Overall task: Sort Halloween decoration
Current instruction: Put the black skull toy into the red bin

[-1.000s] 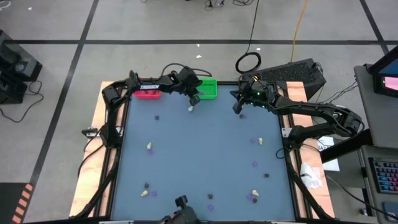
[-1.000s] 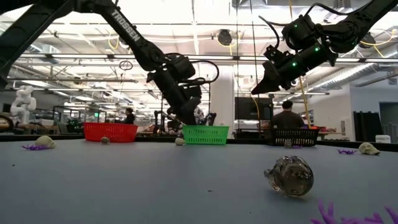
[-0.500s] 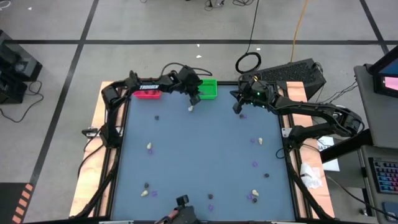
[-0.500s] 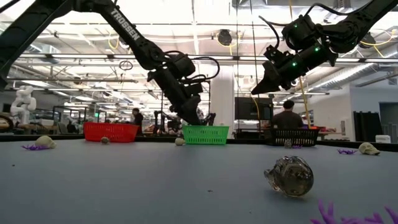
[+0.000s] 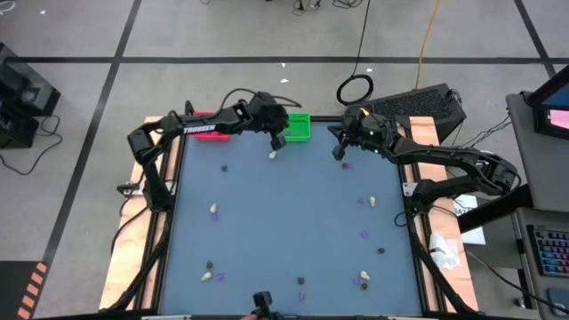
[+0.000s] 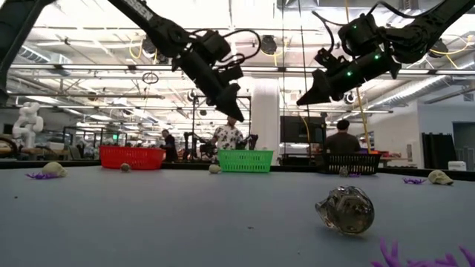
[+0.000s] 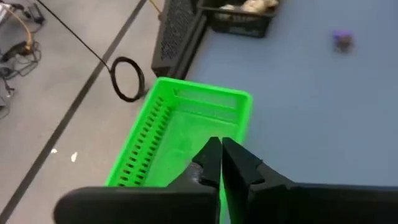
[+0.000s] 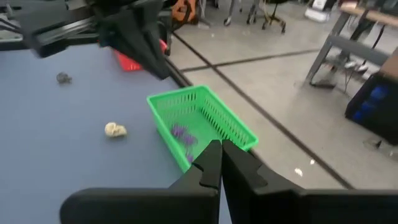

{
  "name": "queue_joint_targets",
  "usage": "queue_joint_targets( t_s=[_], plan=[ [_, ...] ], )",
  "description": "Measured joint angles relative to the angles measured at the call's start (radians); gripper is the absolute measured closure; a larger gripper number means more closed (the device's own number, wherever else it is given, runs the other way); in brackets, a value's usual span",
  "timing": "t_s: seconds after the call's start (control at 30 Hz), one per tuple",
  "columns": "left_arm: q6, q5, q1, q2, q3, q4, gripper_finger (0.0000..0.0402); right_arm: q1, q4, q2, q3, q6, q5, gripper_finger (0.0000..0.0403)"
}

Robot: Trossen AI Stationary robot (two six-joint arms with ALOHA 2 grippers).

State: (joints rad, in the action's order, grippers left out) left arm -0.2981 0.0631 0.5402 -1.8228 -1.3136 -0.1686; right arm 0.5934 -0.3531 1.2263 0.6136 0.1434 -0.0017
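The trinkets lie scattered on the blue table (image 5: pixel 293 222): cream lumps such as one (image 5: pixel 273 155) (image 8: pixel 115 129) near the green bin, dark lumps (image 5: pixel 224 166) (image 6: pixel 345 209) and purple bits (image 5: pixel 348 164). More purple bits (image 8: pixel 182 134) lie inside the green bin (image 5: pixel 298 127) (image 7: pixel 186 137). My left gripper (image 5: pixel 277 139) (image 6: pixel 234 115) (image 7: pixel 219 149) hangs shut in the air over the green bin's near-left corner. My right gripper (image 5: pixel 338 152) (image 6: pixel 300 100) (image 8: pixel 219 149) is shut too, raised above the table right of that bin. Nothing shows between either pair of fingers.
The red bin (image 5: pixel 212 134) (image 6: pixel 132 156) stands at the far edge left of the green one, partly under my left arm. The black bin (image 6: pixel 353 162) (image 7: pixel 239 18), holding cream lumps, stands right of it under my right arm. People stand in the room beyond.
My left gripper has risen well above the green bin, still shut, and its arm has swung its elbow toward the table's left. My right gripper has stayed near its place, tipping slightly more level.
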Motion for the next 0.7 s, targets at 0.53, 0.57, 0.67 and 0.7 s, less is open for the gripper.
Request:
queue_joint_targets(
  t_s=[0.53, 0.57, 0.67, 0.7],
  plan=[
    [0.085, -0.060, -0.286, 0.046, 0.276, 0.370, 0.0401, -0.053, 0.231, -0.009, 0.106, 0.011, -0.002, 0.0401],
    [0.096, -0.060, -0.302, 0.046, 0.298, 0.410, 0.0402, -0.067, 0.298, -0.011, 0.126, 0.011, -0.002, 0.0401],
    [0.133, -0.060, -0.336, 0.045, 0.358, 0.489, 0.0402, -0.123, 0.471, -0.011, 0.178, -0.002, -0.001, 0.0401],
    [0.137, -0.061, -0.346, 0.045, 0.379, 0.524, 0.0402, -0.144, 0.502, -0.011, 0.185, -0.014, -0.001, 0.0401]
  ],
)
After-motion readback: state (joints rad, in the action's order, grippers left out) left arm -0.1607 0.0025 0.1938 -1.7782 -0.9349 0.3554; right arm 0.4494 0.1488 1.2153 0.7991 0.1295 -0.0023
